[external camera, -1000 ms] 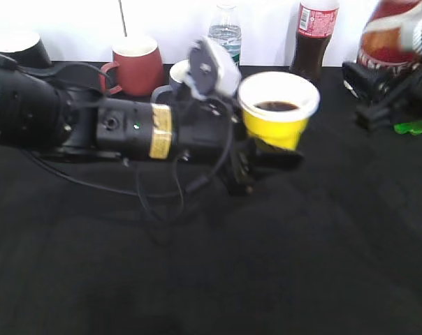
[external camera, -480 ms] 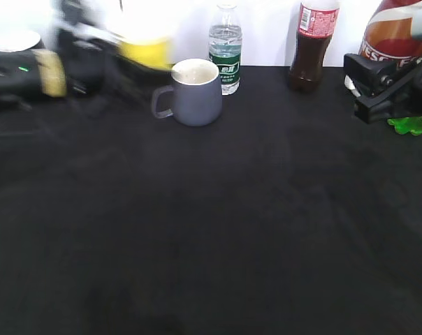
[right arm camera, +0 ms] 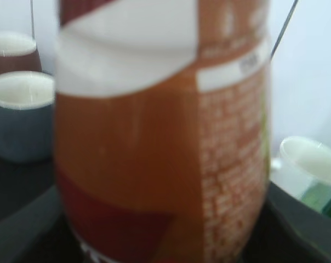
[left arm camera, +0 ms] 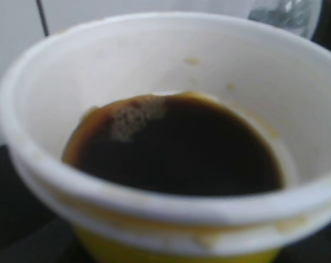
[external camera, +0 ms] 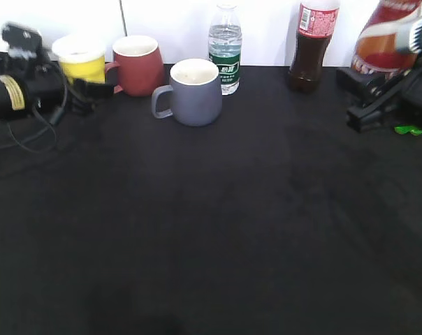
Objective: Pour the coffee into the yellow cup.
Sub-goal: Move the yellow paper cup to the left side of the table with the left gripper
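The yellow cup (external camera: pixel 79 61) is held a little above the tabletop at the far left, just beside a red mug (external camera: pixel 137 64), with the left hand (external camera: pixel 84 87) closed around its lower wall. The left wrist view shows dark coffee pooled in its white inside (left arm camera: pixel 176 148), a little foam at one edge and drip marks below the rim, so the pour looks done or close to it.

The cup is likely light even with liquid in it, and its thin wall probably flexes. A hard squeeze could buckle it and slop coffee over the rim. The lower half, where the hand grips now, seems the safest place; the rim is weak and the taper could let the cup ride up out of a loose grip. It should stay level and move slowly.

The bottle (external camera: pixel 380 42) is at the far right, held off the tabletop in the right hand (external camera: pixel 379 98), which is clamped on its lower body. In the right wrist view its label (right arm camera: pixel 160 126) fills the picture. It appears to be smooth, curvy plastic, part full, so fairly light but possibly slippery; its narrow waist would seat fingers best. A grey mug (external camera: pixel 193 91), a water bottle (external camera: pixel 225 46) and a cola bottle (external camera: pixel 312 43) stand well apart from both hands.
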